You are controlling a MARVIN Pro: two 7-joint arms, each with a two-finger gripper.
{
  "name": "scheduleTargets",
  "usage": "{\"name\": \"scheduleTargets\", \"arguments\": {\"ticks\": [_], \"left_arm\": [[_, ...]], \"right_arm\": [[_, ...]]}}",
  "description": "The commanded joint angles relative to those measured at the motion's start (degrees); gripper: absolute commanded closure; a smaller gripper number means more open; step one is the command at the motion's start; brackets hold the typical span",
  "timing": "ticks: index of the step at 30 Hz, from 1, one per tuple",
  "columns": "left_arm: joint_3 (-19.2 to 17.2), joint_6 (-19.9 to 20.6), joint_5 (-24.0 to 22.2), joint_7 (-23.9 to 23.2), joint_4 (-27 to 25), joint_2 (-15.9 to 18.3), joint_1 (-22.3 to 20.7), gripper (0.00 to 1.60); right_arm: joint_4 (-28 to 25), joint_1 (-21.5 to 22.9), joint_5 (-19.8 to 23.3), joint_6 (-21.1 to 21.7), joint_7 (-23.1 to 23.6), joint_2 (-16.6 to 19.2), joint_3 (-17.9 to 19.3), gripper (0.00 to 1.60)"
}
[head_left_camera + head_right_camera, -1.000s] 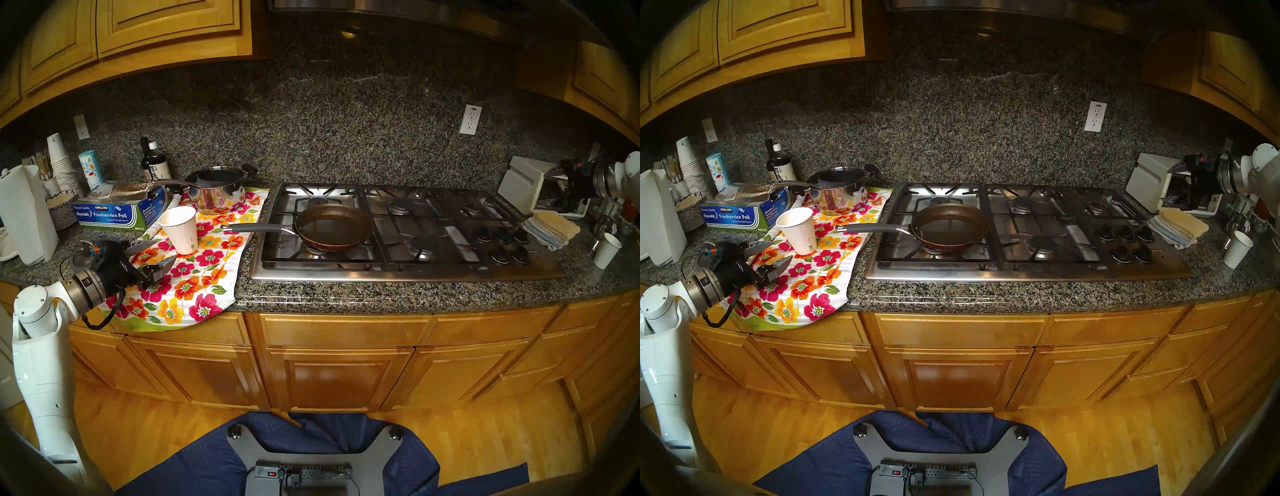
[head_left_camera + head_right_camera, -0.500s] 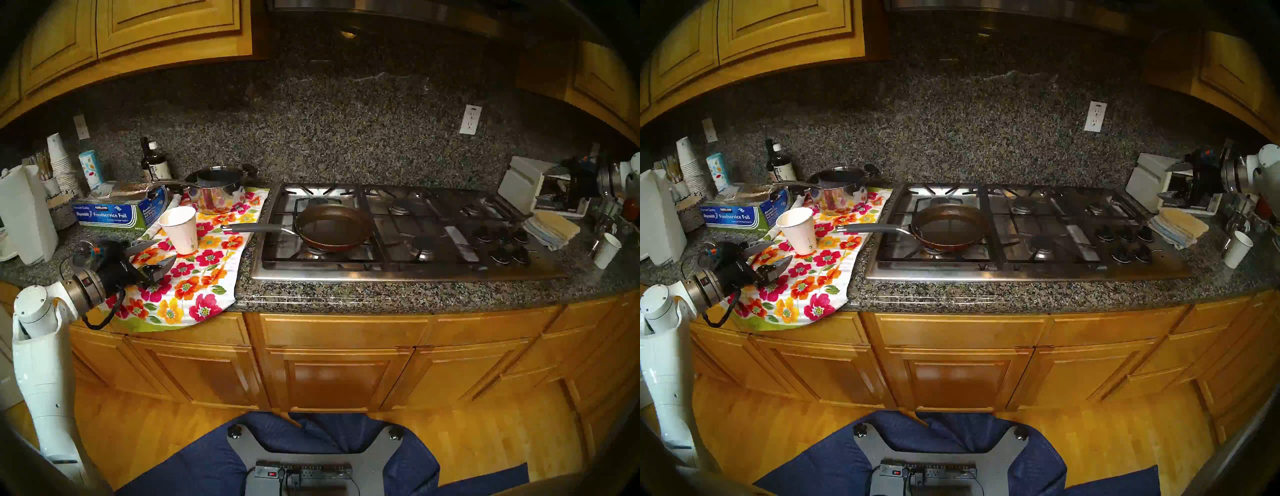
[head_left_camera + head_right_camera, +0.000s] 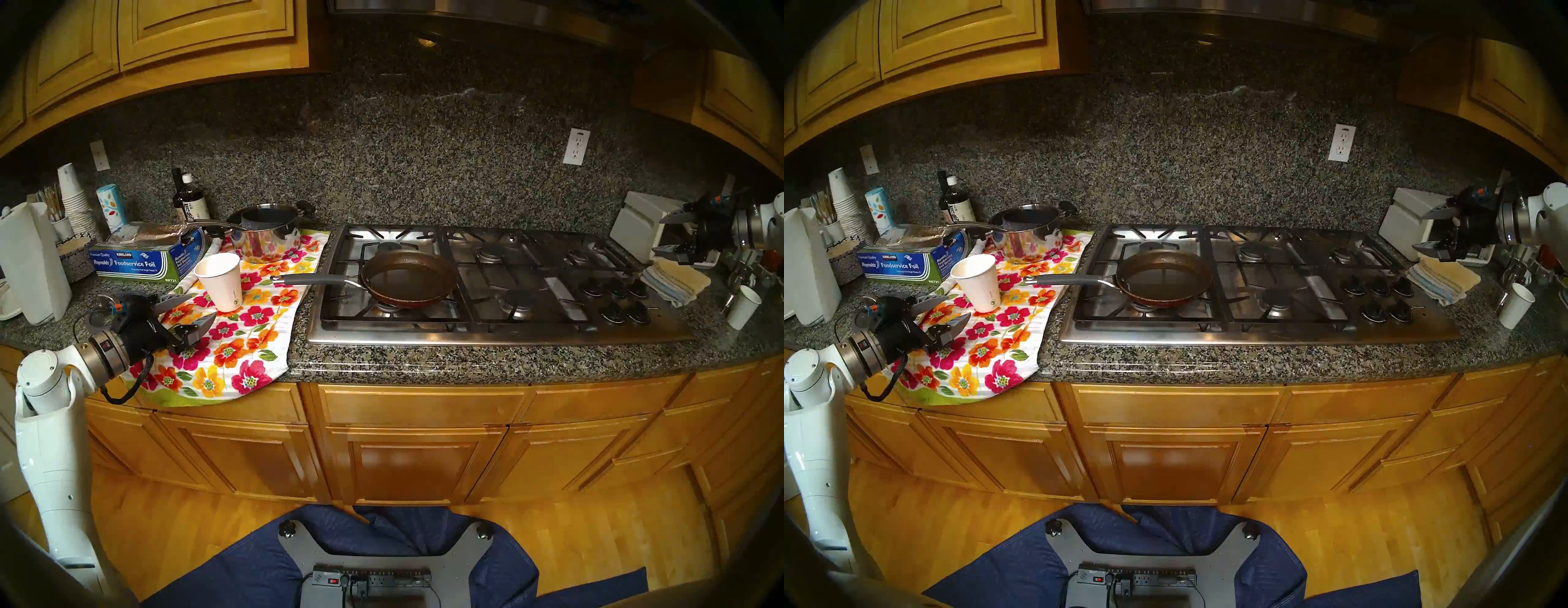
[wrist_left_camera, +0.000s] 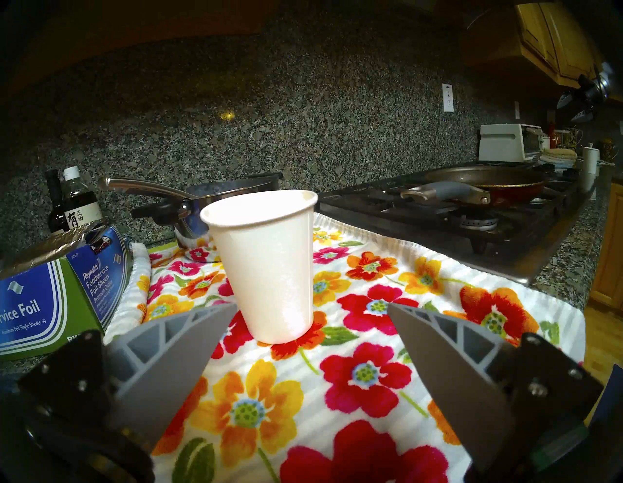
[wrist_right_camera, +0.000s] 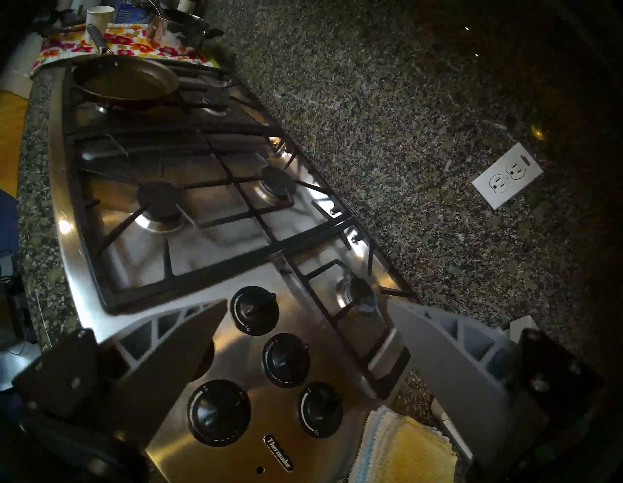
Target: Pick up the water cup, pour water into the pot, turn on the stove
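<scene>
The water cup point(image 3: 220, 280) point(image 3: 977, 282) stands upright on a floral towel, left of the stove. My left gripper point(image 3: 203, 306) point(image 3: 958, 308) is open and empty, just short of the cup; in the left wrist view point(image 4: 312, 305) the cup point(image 4: 266, 266) stands just beyond the fingertips. The pot, a frying pan point(image 3: 409, 276) point(image 3: 1163, 276) point(image 5: 124, 79), sits on the stove's point(image 3: 466, 335) front left burner. My right gripper point(image 3: 657, 235) point(image 3: 1418, 231) point(image 5: 307, 303) is open and empty, hovering over the stove's right end, above the black knobs point(image 5: 269, 354).
A steel saucepan point(image 3: 265, 231), a foil box point(image 3: 135, 263) and bottles point(image 3: 191, 201) stand behind the cup. A toaster oven point(image 3: 636, 225), folded cloths point(image 3: 676, 278) and a small white cup point(image 3: 742, 308) are right of the stove. The pan's handle point(image 3: 314, 279) points toward the cup.
My right gripper has swung left from the far right toward the stove's right end. The left arm, the cup and the pan have not moved.
</scene>
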Motion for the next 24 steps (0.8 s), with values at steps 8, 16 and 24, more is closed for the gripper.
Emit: {"name": "scheduleTargets", "arguments": {"ticks": [8,16,24], "left_arm": [[-0.65,-0.09,-0.84,0.1,-1.4,0.39,-1.47,0.0],[-0.64,-0.1,-0.83,0.09,-1.39,0.4,-1.46,0.0],[-0.65,-0.1,-0.83,0.09,-1.39,0.39,-1.47,0.0]], "right_arm": [[-5.51,5.25,-1.02,2.9,-4.29,2.7,-0.56,0.0],[-8.05,7.41,-2.9,3.6,-6.28,3.61,-1.18,0.0],[-11.35,8.91,-3.27,6.13,-8.16,5.27,-0.95,0.0]]}}
